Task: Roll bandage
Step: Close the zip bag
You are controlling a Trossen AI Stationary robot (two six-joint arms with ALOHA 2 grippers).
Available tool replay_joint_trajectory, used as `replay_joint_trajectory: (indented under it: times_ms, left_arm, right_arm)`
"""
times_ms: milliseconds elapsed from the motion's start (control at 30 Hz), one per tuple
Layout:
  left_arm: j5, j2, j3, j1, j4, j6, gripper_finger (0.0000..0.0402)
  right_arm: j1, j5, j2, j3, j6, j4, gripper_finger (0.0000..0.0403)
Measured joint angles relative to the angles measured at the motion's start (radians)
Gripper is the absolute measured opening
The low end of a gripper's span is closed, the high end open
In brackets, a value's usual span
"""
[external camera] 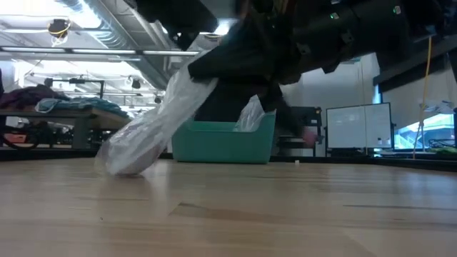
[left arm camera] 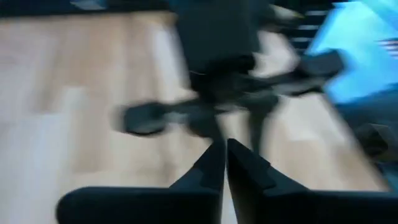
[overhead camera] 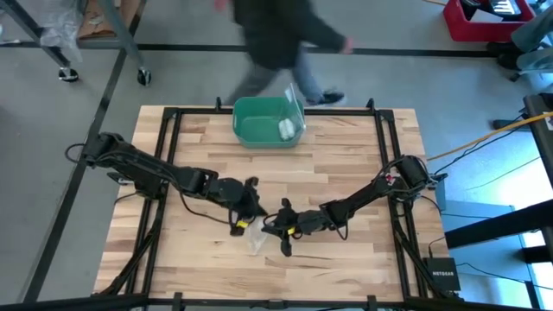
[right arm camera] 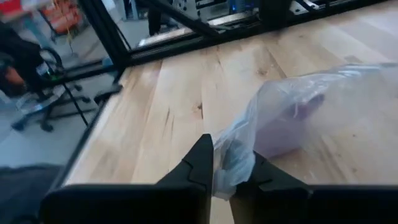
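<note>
purple bandage (right arm camera: pixel 292 124), clear bag (right arm camera: pixel 311 106), green bin (overhead camera: pixel 268 121)

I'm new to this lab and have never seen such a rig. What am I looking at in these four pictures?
Two dark robot arms work at a wooden table. One picture looks down from above, one looks level across the table, and two come from cameras on the wrists. The right claw pinches a clear plastic bag with something purple inside, probably the bandage. The left claw is shut close beside it; whether it holds the bag is unclear. A green bin sits at the far edge, where a person passes.
</note>
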Motion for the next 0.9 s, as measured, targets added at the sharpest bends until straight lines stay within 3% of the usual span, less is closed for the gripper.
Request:
replay_joint_trajectory:
  times_ms: [67,200,300,433,700,900]
  left_arm:
    - [0.057,0.012,0.001,-0.001,-0.019,-0.017,0.0023]
    - [0.063,0.040,0.000,0.000,-0.023,-0.011,0.0067]
    - [0.088,0.058,0.000,0.000,-0.019,-0.017,0.0098]
    - [0.212,0.073,-0.001,-0.002,-0.022,-0.042,0.0124]
    - [0.245,0.068,0.008,0.013,-0.065,-0.063,0.0132]
    - [0.244,0.087,0.012,0.026,-0.067,-0.063,0.0133]
  right_arm:
    - [0.000,0.000,0.000,0.013,-0.031,-0.023,0.0031]
    - [0.000,-0.021,0.000,0.056,-0.086,-0.088,0.0012]
    - [0.000,-0.028,0.000,0.081,-0.105,-0.150,0.0014]
    - [0.000,-0.028,0.000,0.108,-0.105,-0.203,0.0036]
    - [-0.001,-0.028,0.000,0.115,-0.108,-0.252,0.0011]
    - [-0.001,-0.028,0.000,0.115,-0.107,-0.229,0.0032]
